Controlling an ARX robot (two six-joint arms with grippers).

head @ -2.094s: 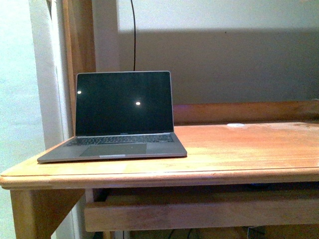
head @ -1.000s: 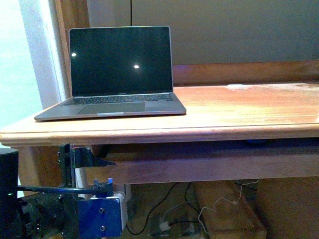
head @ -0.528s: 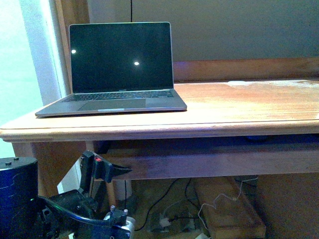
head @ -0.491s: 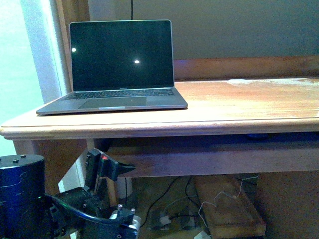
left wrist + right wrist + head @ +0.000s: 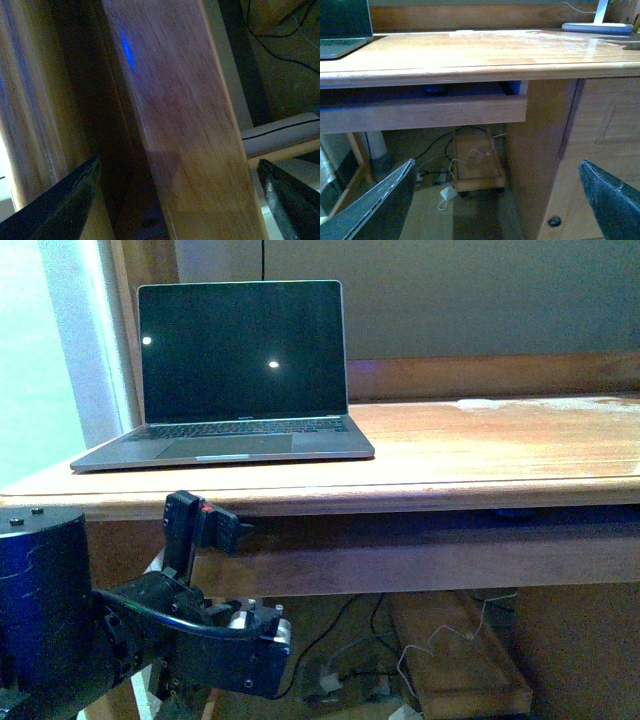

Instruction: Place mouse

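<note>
Plainly, almost none of the job is done yet. The mouse (image 5: 434,90) shows only as a small dark domed shape lying in the shallow tray (image 5: 420,112) just under the top of the desk (image 5: 470,55). In the front view a dim bluish lump under the desk's front edge, at about four o'clock from the laptop (image 5: 240,370), is probably the same thing, though it is too dark to be sure.

Nothing grips the mouse. In the right wrist view the right jaws stand wide apart with nothing between them, well back from the tray and facing its front. The left jaws are likewise spread and empty, close up against a wooden rail of the desk frame. The left arm (image 5: 190,640) sits low at about eight o'clock in the front view, below the desk edge and beneath the laptop.

On top, the laptop stands open with a dark screen at about ten o'clock, and a small white patch (image 5: 478,403) lies far back at about two o'clock, with bare wood between them.

As I judge it, every step is left: reaching into the tray, closing on the mouse, drawing it out and setting it down, likely on the bare wood beside the laptop. The right arm looks the better placed for that.
</note>
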